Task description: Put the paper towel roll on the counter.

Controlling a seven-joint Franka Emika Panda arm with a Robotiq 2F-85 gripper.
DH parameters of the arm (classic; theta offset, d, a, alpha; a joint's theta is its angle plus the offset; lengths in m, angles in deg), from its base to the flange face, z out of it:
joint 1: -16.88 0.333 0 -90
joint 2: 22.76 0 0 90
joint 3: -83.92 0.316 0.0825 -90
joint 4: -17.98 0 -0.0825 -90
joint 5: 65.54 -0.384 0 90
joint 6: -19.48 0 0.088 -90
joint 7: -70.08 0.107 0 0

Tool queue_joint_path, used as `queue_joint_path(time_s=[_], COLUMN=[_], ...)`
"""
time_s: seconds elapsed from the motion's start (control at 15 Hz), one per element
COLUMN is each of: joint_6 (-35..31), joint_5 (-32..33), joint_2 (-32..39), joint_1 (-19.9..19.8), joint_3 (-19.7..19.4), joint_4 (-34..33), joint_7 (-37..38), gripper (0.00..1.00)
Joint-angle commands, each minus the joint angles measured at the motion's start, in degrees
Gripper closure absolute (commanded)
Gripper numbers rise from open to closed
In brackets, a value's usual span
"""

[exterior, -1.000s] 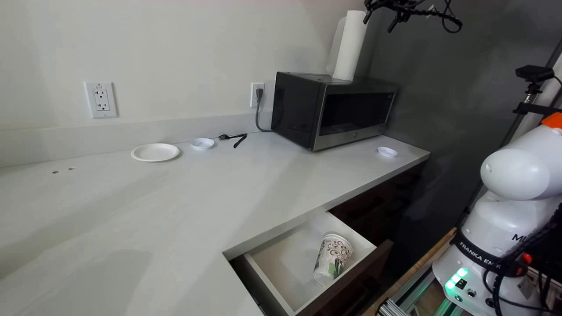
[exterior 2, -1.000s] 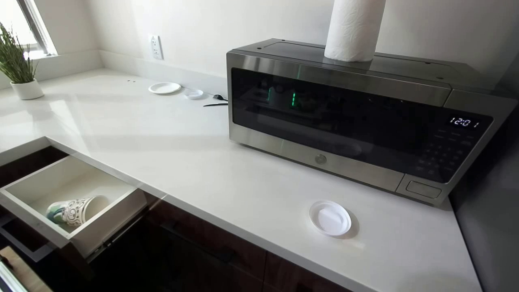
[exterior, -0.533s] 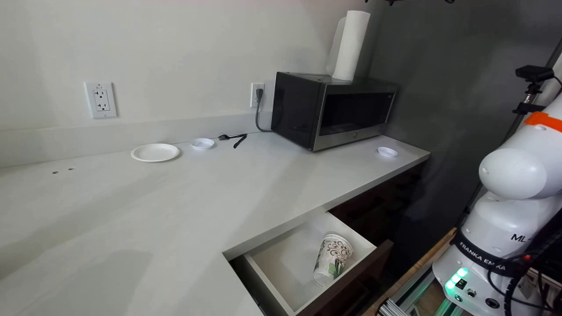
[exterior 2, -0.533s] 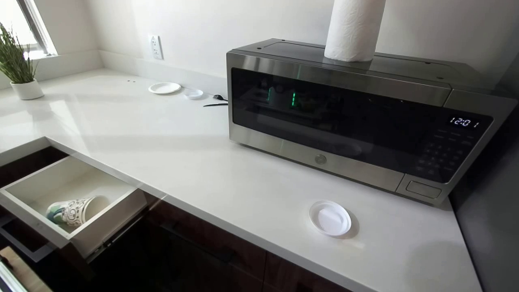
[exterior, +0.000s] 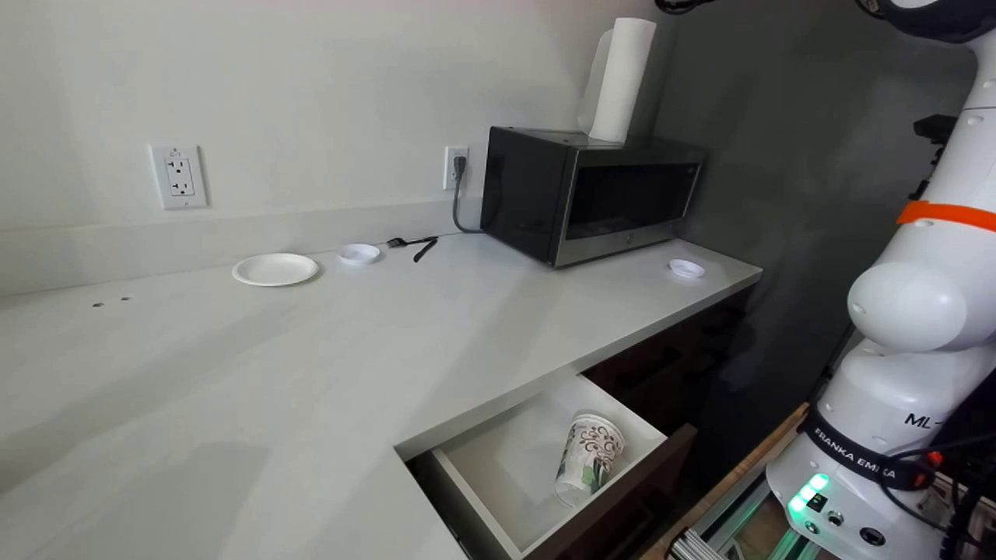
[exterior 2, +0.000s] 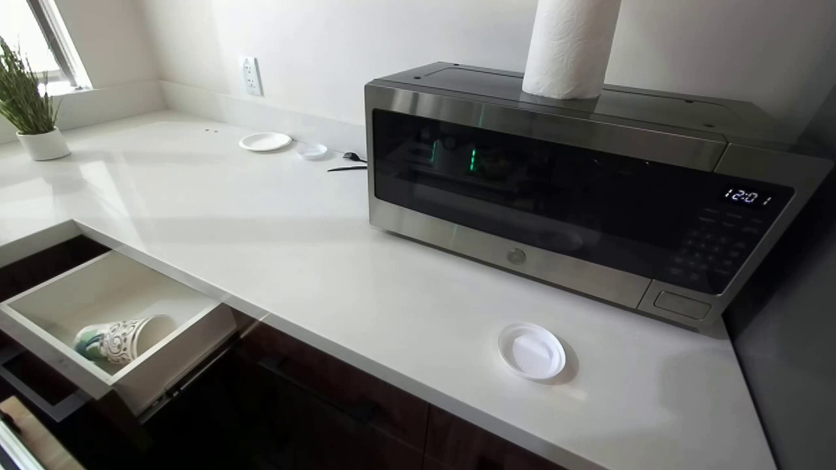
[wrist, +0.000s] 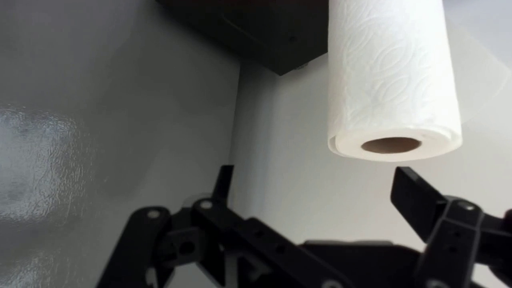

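This was a kitchen or kitchenette
In front of the gripper (wrist: 314, 178), a paper towel roll (wrist: 392, 76) stood on a steel-fronted microwave (exterior 2: 555, 183) with a lit clock (exterior 2: 748, 196). Farther from the gripper, the off-white counter (exterior: 350, 350) beneath the microwave held a disposable plate (exterior: 275, 270), black fork (exterior: 411, 242) and knife (exterior: 426, 250). Below the gripper's height were dark cabinet fronts (exterior 2: 398, 411) and a pulled-out drawer (exterior: 498, 459) with a patterned paper cup (exterior: 589, 455).
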Motion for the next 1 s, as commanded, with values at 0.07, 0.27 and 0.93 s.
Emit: queue_joint_path(time_s=[0.07, 0.27, 0.93], joint_6=[-1.74, -4.97, -3.39], joint_5=[0.05, -1.71, -2.48], joint_2=[0.71, 1.76, 7.25], joint_1=[0.21, 0.13, -0.61], joint_3=[0.02, 0.16, -0.74], joint_4=[0.28, 0.13, -2.81], joint_7=[6.47, 15.23, 30.12], gripper=[0.0, 0.0, 0.0])
